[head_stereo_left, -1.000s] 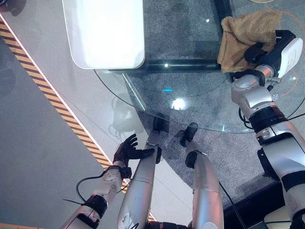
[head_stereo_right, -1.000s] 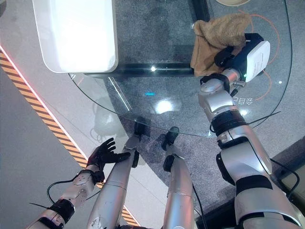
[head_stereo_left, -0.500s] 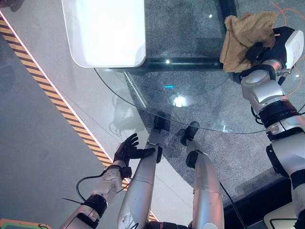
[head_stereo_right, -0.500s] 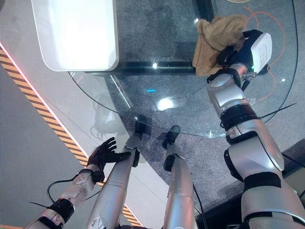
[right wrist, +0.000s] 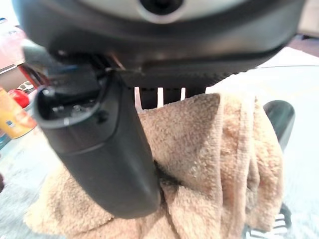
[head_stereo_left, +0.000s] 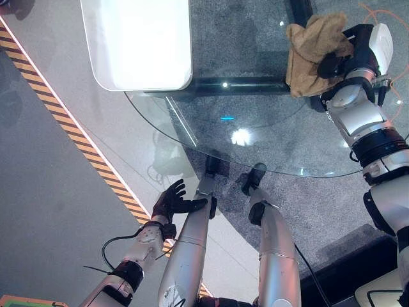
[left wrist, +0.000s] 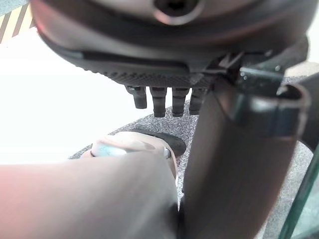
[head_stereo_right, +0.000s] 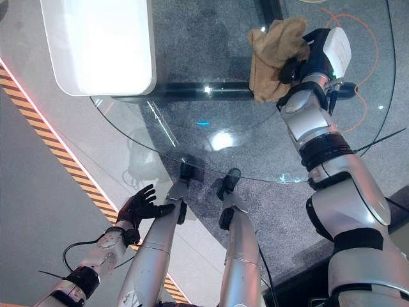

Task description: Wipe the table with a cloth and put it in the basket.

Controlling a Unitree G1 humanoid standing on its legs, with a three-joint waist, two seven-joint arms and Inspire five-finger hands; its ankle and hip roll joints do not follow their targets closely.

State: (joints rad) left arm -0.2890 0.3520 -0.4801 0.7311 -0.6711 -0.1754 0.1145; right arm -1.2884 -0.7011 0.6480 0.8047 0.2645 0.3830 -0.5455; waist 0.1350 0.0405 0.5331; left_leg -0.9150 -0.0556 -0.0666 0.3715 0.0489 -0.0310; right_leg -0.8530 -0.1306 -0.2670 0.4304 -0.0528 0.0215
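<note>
Tan cloth point(head_stereo_left: 311, 46) — perhaps beige

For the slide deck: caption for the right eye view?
Right hand holds a tan cloth above the glass table.

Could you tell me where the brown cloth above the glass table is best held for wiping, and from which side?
The cloth hangs bunched above the glass table, its near edge held in the right hand, which comes from the robot's side. Gripping that thick bunched edge seems best; the thumb already presses into it.

Head stereo pair looks steeply down, sharing glass table point(head_stereo_left: 255, 141) from slightly offset spots. Wrist cameras sit very close, facing along each hand.
</note>
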